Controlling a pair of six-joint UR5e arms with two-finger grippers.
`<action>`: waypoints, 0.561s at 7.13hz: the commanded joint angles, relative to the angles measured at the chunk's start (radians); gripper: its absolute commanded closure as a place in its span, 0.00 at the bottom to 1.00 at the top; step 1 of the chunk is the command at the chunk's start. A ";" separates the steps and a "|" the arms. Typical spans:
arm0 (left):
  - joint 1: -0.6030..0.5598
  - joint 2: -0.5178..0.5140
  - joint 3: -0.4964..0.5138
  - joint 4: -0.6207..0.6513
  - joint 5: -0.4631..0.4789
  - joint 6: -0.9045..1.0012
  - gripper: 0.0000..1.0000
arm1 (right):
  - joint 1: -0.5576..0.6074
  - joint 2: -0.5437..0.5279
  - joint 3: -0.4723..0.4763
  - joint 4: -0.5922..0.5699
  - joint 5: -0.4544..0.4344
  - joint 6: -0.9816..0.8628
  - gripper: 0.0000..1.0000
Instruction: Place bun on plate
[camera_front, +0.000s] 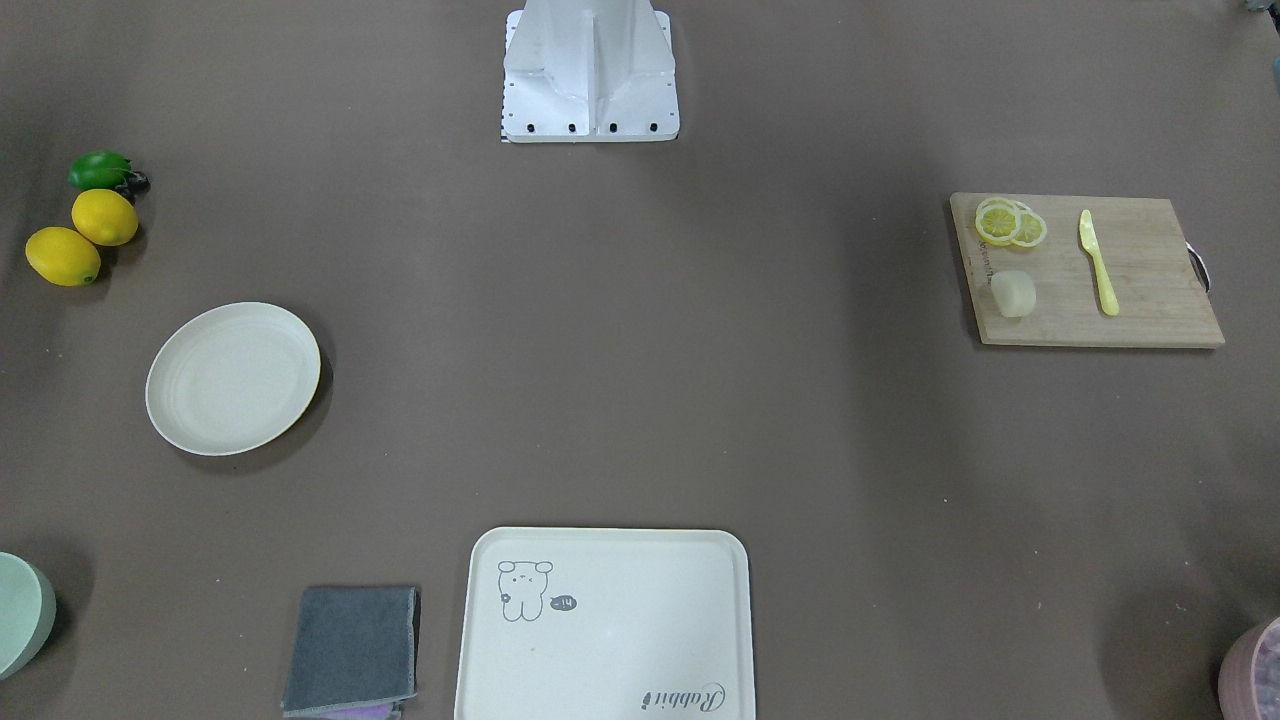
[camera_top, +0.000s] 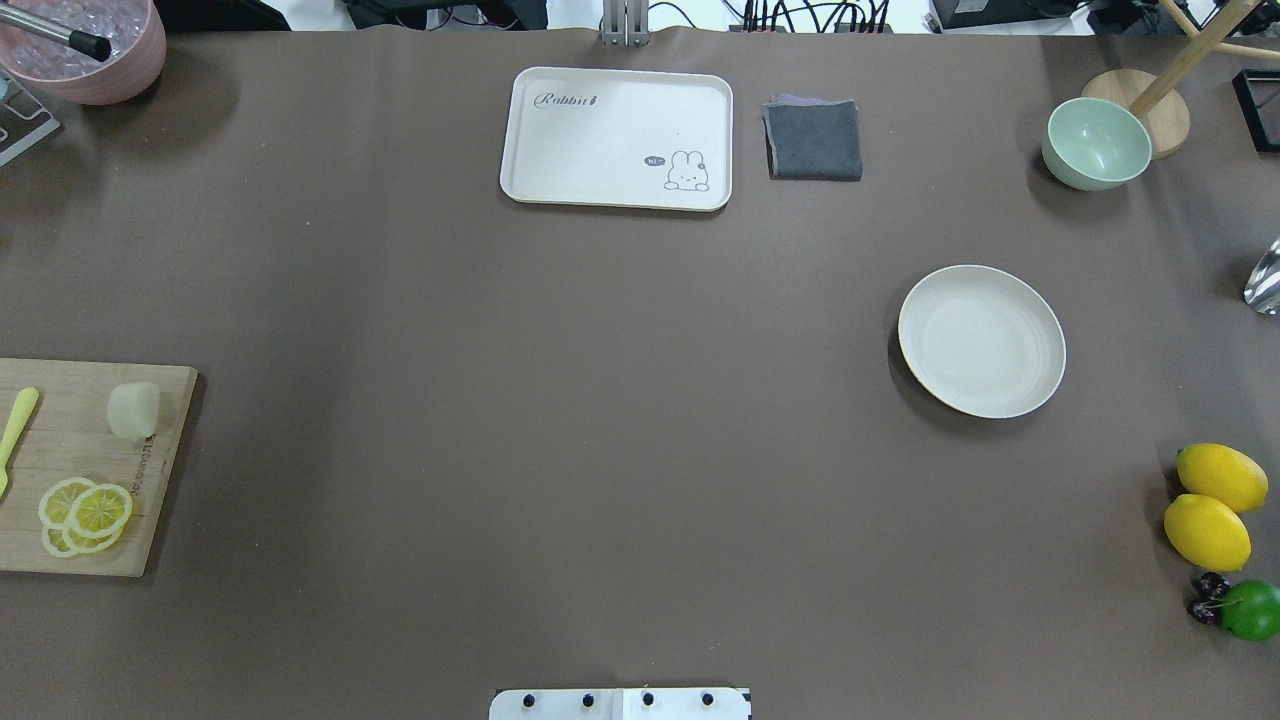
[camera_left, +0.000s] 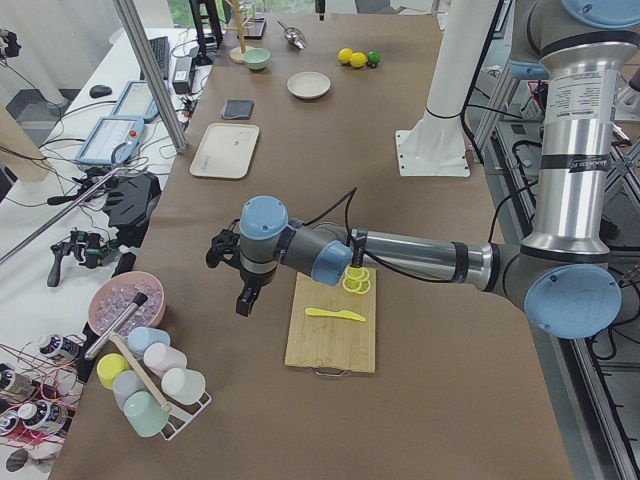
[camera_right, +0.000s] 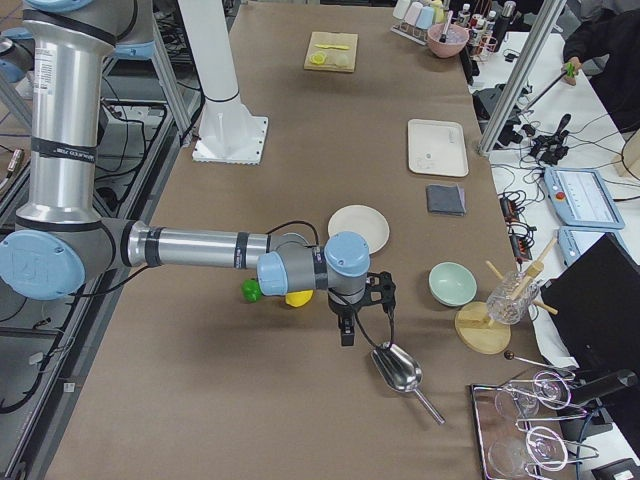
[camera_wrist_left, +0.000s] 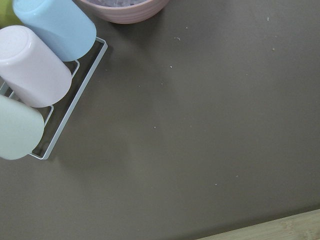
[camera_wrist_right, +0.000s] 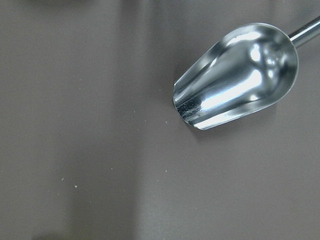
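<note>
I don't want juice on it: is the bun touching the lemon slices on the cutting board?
Apart. The overhead exterior view shows bare wood of the cutting board between the bun and the lemon slices.

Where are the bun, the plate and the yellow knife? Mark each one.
bun (camera_top: 133, 411): overhead exterior view, middle of its top face.
plate (camera_top: 981, 341): overhead exterior view, bare centre of its well.
yellow knife (camera_front: 1099, 265): exterior front-facing view, on its handle, near the blade.
</note>
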 joint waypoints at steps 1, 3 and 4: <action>0.014 0.001 0.002 -0.009 0.003 0.003 0.02 | 0.000 0.003 -0.004 0.000 0.001 0.005 0.00; 0.014 0.003 0.000 -0.015 0.002 0.001 0.02 | 0.000 0.007 0.007 0.000 0.004 0.011 0.00; 0.015 0.003 0.008 -0.012 0.002 -0.005 0.02 | 0.000 0.007 0.010 0.002 0.004 0.011 0.00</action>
